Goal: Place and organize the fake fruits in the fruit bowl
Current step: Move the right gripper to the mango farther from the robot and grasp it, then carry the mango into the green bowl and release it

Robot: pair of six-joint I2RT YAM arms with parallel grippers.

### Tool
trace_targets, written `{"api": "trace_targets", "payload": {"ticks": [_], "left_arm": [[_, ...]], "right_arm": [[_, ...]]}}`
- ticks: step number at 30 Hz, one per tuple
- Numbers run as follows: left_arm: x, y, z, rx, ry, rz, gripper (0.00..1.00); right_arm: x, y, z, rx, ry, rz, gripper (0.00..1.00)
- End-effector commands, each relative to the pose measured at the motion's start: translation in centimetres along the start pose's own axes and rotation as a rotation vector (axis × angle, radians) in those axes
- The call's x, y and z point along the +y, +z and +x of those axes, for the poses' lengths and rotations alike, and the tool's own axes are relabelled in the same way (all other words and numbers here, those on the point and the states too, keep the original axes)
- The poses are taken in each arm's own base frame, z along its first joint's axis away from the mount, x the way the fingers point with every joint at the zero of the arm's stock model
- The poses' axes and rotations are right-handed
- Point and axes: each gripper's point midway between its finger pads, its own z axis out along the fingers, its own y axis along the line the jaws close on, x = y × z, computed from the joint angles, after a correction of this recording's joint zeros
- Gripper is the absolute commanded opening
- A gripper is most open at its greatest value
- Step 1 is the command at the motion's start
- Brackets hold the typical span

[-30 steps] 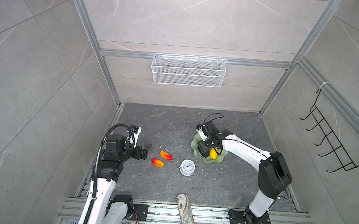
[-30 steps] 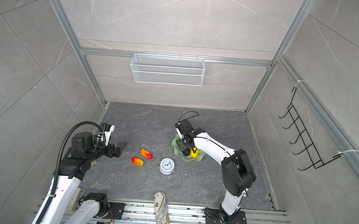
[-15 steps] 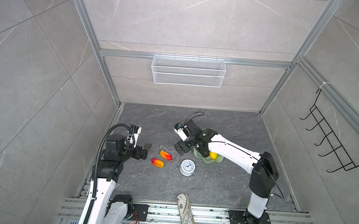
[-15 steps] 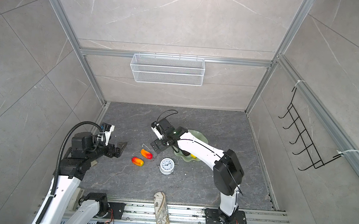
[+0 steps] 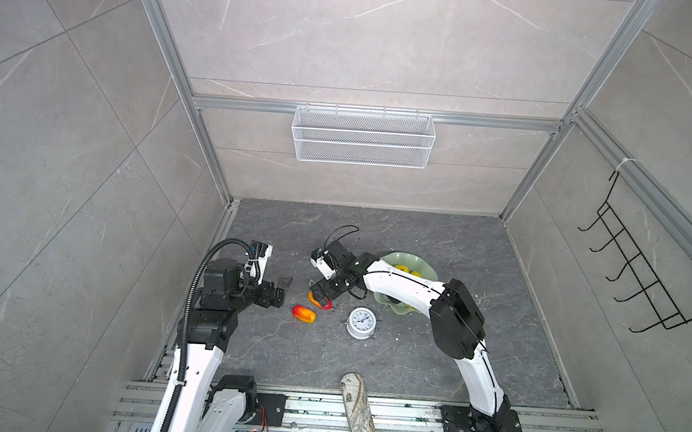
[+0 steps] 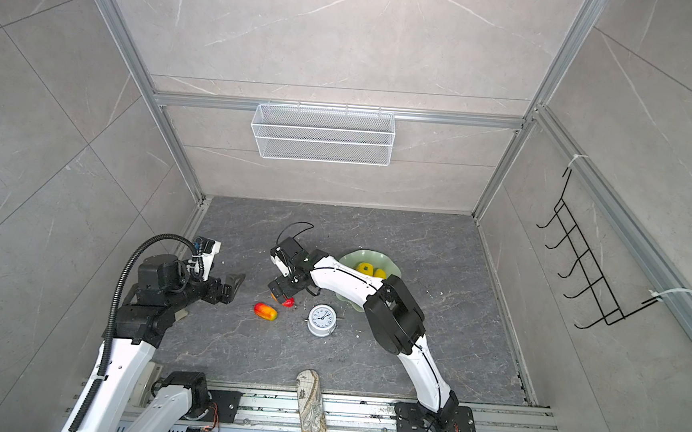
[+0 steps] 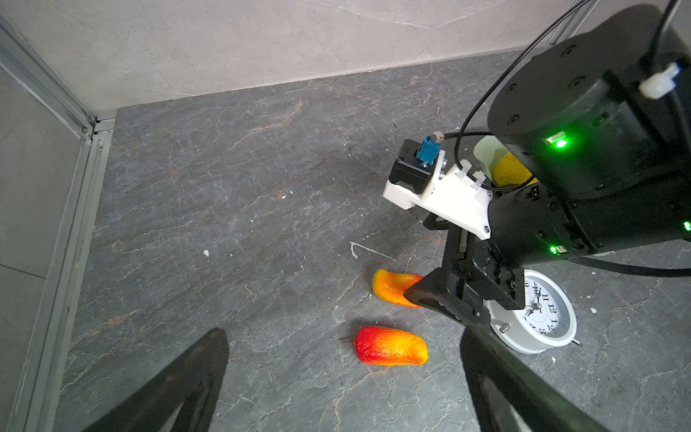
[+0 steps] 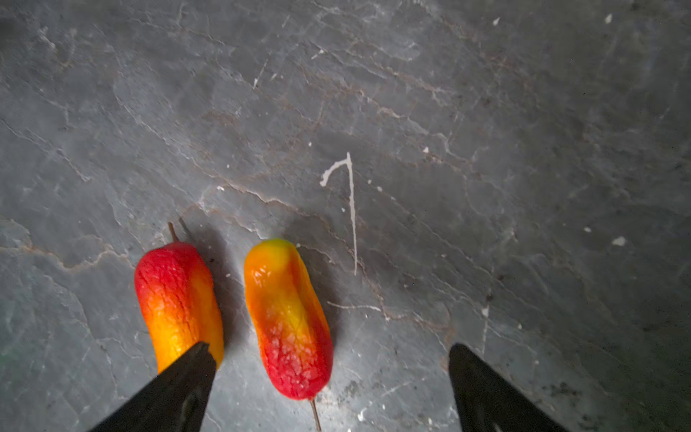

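— Right wrist view: where are the mangoes (image 8: 288,321) seen?
— Side by side on the table (image 8: 486,112), at 9 o'clock from the alarm clock (image 5: 362,321); the fruit bowl (image 6: 371,254) is set at 2 o'clock. Both the right hand (image 8: 329,348) and the left hand (image 7: 342,332) are held wide open, empty.

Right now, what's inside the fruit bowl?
In both top views, a bumpy yellow fruit and a second yellow fruit lie in the fruit bowl. The right arm crosses over the bowl's near side, so anything beneath it cannot be seen.
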Motion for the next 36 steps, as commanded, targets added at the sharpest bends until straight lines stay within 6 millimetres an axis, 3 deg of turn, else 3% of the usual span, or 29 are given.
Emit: {"api": "trace_targets", "payload": {"ticks": [1,11,19,22,35,36], "left_arm": [[-0.1,-0.2,-0.7,-0.032,0.021,0.000,1.00],[0.0,-0.3,-0.7,-0.031,0.020,-0.004,1.00],[-0.1,-0.4,-0.7,-0.033,0.020,-0.003,1.00],[-0.1,-0.4,-0.7,-0.035,0.021,-0.003,1.00],[-0.1,-0.4,-0.7,-0.033,0.021,-0.004,1.00],[-0.1,-0.4,-0.7,-0.035,0.021,-0.003,1.00]], "right_arm": [[1.2,1.1,-0.3,0.004,0.016,-0.038,0.97],[1.6,3.3,0.1,0.044,0.024,-0.049,0.86],[1.2,4.2,0.5,0.056,0.042,-0.028,0.68],[1.1,4.5,0.7,0.066,0.047,-0.026,0.55],[1.0,5.2,1.4,0.091,0.050,-0.022,0.52],[1.0,5.2,1.4,0.093,0.052,-0.021,0.48]]}}
